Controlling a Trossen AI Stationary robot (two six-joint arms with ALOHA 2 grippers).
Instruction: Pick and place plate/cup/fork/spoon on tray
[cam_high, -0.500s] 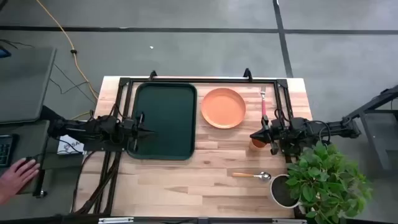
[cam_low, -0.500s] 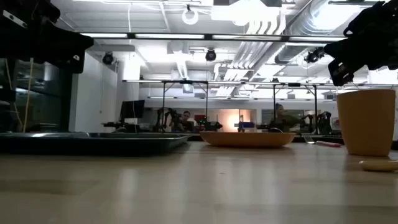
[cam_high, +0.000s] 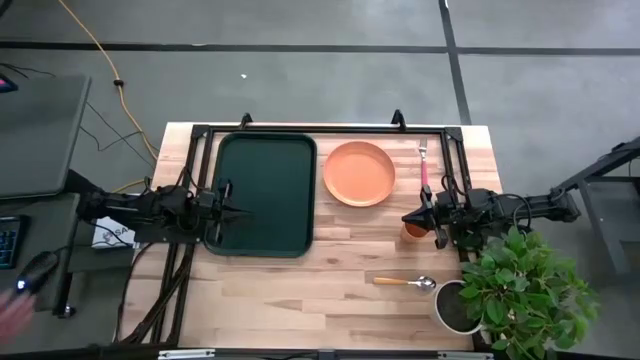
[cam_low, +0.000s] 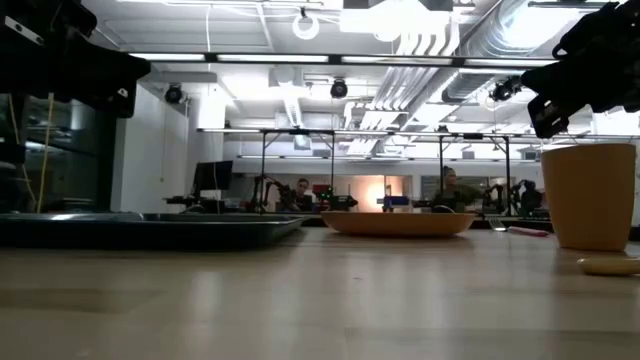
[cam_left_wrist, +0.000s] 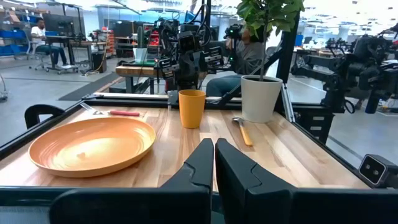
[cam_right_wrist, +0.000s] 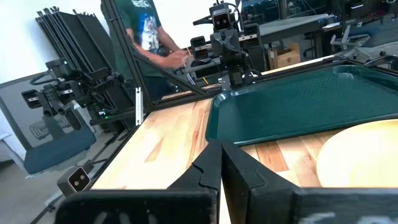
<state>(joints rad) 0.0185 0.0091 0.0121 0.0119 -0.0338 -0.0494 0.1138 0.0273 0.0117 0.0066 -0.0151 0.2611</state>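
Right now your tray (cam_high: 264, 194) sits bare on the left half of the table (cam_high: 300, 290), with the plate (cam_high: 359, 173) just beside its right edge, apart from it. You can see the fork (cam_high: 424, 166) lying past the plate near the table's far right rail, its tines pointing away toward the back edge. Your cup (cam_high: 414, 229) stands upright on the wood, in front of the plate and toward the right, and the spoon (cam_high: 406, 283) lies nearer the front edge, its bowl toward the potted plant (cam_high: 520, 285) at the front right corner.

Your right gripper (cam_high: 410, 217) hangs over the cup, not touching it; in the right wrist view its fingers (cam_right_wrist: 205, 165) meet at the tips, pressed together with nothing between them. Your left gripper (cam_high: 240, 211) hovers low over the tray's left part, fingers (cam_left_wrist: 202, 158) likewise closed together and empty in the left wrist view, pointing across the table at the plate and cup.

At the far left of the high view, off the table, you can see a person's hand (cam_high: 12, 300), blurred, beside a keyboard (cam_high: 10, 240).
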